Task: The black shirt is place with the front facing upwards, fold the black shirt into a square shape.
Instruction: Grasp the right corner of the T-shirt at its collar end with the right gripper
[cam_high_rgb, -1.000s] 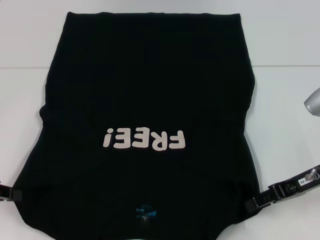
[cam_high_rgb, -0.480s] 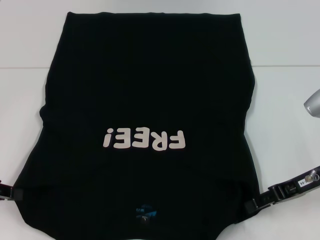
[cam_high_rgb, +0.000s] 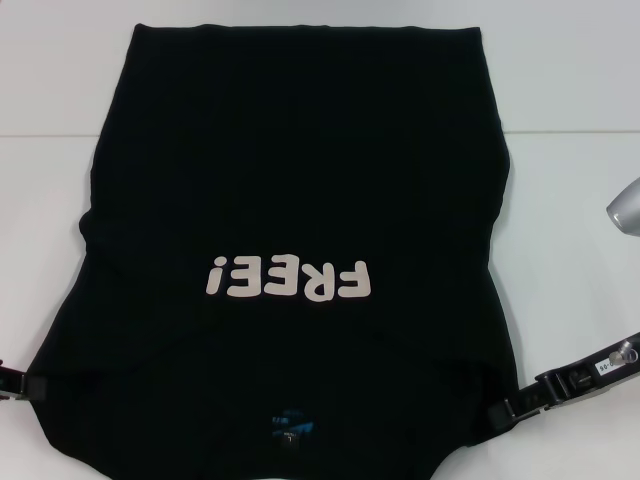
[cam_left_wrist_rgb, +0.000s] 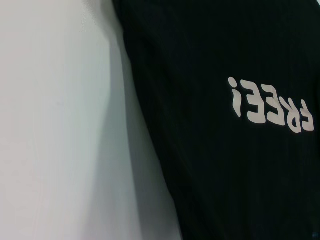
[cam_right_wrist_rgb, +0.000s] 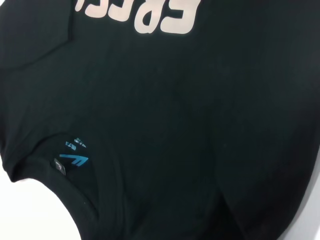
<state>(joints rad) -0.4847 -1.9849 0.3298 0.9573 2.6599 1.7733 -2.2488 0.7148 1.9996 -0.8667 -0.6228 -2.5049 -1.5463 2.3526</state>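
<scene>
Left end effector (cam_high_rgb: 25, 386): at eight o'clock in the head view, at the edge of the black shirt (cam_high_rgb: 290, 180) by its near left sleeve. We cannot tell whether it is gripping cloth.

Right end effector (cam_high_rgb: 512, 405): at four o'clock, its tip at the near right sleeve edge, seemingly touching the fabric; here too we cannot tell the grip, since the dark fingers merge with dark cloth.

Black shirt: spread flat, front up, over the white tabletop (cam_high_rgb: 570, 190). Collar lies toward six o'clock, hem toward twelve. The "FREE!" lettering (cam_high_rgb: 288, 280) sits just below centre, reading upside down from the head. The blue neck label (cam_high_rgb: 290, 424) shows at the collar.

Progress: we judge the task barely begun. No fold is visible, except that the sleeves may lie tucked inward at the near corners. Sides and length remain to be brought in before a square results.
</scene>
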